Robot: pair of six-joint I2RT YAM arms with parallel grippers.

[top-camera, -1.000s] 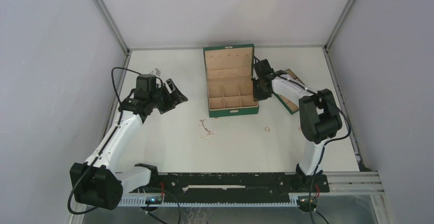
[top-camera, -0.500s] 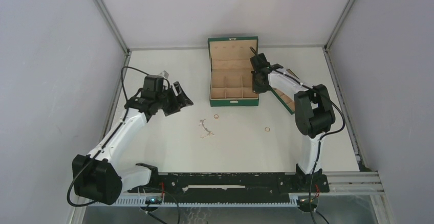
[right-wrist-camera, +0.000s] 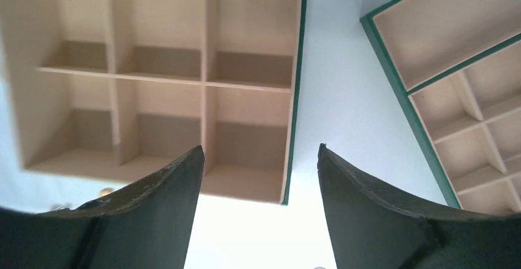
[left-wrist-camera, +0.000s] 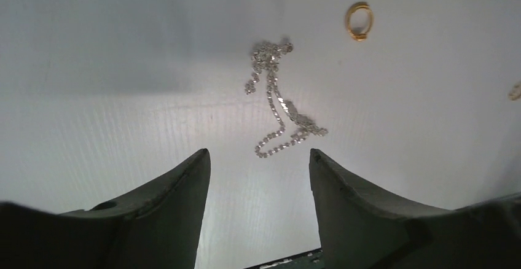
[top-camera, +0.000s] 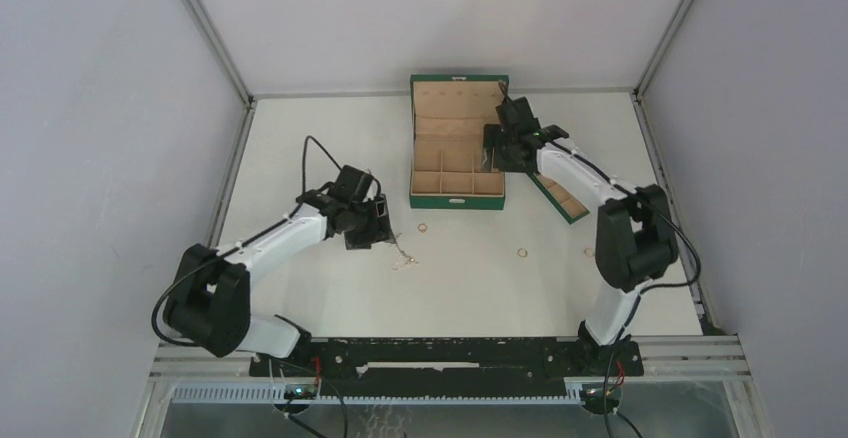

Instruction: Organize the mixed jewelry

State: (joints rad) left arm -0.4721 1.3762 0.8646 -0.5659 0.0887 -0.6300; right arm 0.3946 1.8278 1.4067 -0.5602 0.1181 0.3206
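The mixed jewelry lies loose on the white table in front of the box. A fine pale chain (top-camera: 403,253) (left-wrist-camera: 279,106) lies just beyond my left gripper (top-camera: 376,228) (left-wrist-camera: 259,155), which is open and empty, low over the table. One gold ring (top-camera: 422,226) (left-wrist-camera: 359,21) rests past the chain, and another ring (top-camera: 521,252) lies further right. My right gripper (top-camera: 494,154) (right-wrist-camera: 260,148) is open with nothing in it, above the right wall of the dark green box (top-camera: 457,198) (right-wrist-camera: 293,97), whose tan compartments look empty.
A second green tray (top-camera: 560,198) (right-wrist-camera: 399,85) with tan compartments lies tilted right of the box. A small gold piece (top-camera: 588,252) sits near the right arm's elbow. Metal rails and grey walls bound the table on three sides.
My right gripper has opened beside the box's right wall, and the box now sits squarer. My left arm swung right and down to the chain. A ring has come into view in front of the box.
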